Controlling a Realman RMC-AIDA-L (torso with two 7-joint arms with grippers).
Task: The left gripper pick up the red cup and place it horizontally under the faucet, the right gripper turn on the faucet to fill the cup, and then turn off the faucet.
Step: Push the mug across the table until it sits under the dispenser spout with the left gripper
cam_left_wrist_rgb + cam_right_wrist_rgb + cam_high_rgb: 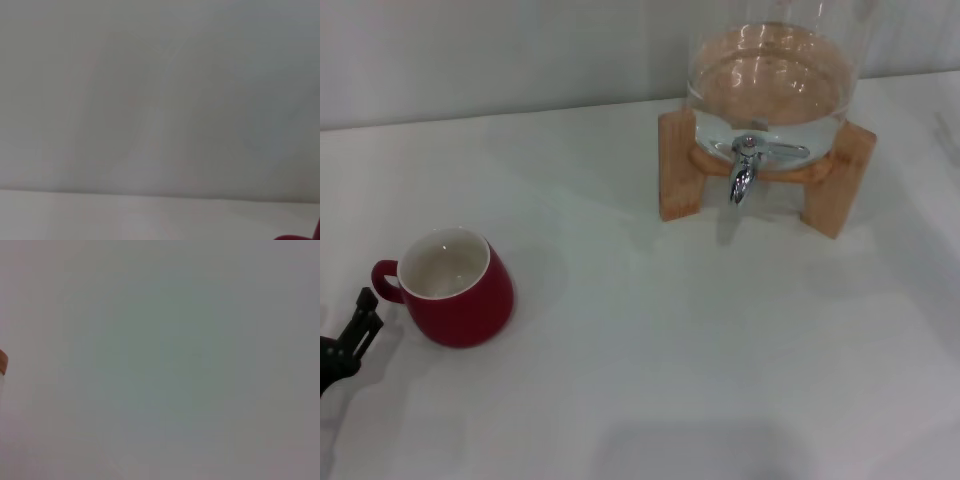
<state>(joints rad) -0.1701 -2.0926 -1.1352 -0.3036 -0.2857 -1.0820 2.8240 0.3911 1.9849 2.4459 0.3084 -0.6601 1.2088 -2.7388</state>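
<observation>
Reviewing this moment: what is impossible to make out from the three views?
- Left pincer: head view shows only a dark tip beside the red cup's handle; the frame's edge cuts off the rest, so open or shut is unclear.
- Right pincer: in no view.
- Glass jar: its top is cut off by the head view's upper edge.
- Faucet: lever position too small to read.
- Wrist views: mostly blank wall; only slivers at the edges.
</observation>
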